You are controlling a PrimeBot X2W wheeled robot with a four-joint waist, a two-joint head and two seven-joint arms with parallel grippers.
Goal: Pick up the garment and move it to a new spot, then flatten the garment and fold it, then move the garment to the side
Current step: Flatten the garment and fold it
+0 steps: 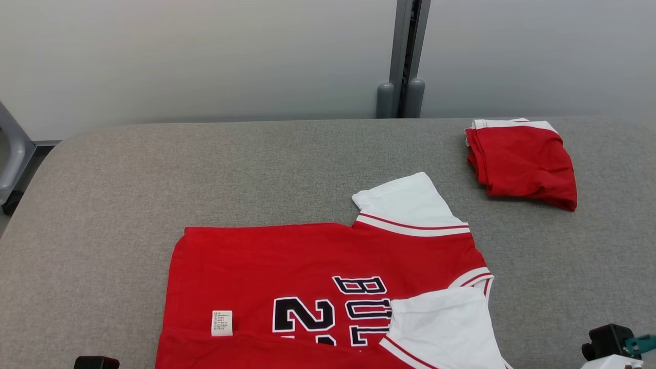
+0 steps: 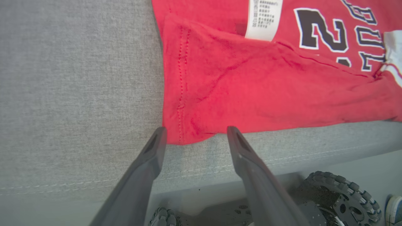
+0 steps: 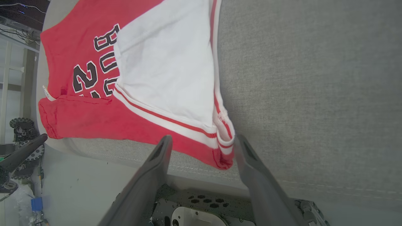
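The garment is a red jersey with white sleeves and dark lettering, spread on the grey padded table near its front edge. Its near strip is folded up over the body, beside a white label, and one white sleeve lies folded onto the chest. My left gripper is open, its fingertips on either side of the jersey's hem corner. My right gripper is open too, fingertips either side of the striped corner at the sleeve end. Both grippers sit at the head view's bottom edge.
A second red and white garment lies folded at the table's back right. A grey post stands behind the table against the pale wall. The robot's base wheel shows below the table's front edge.
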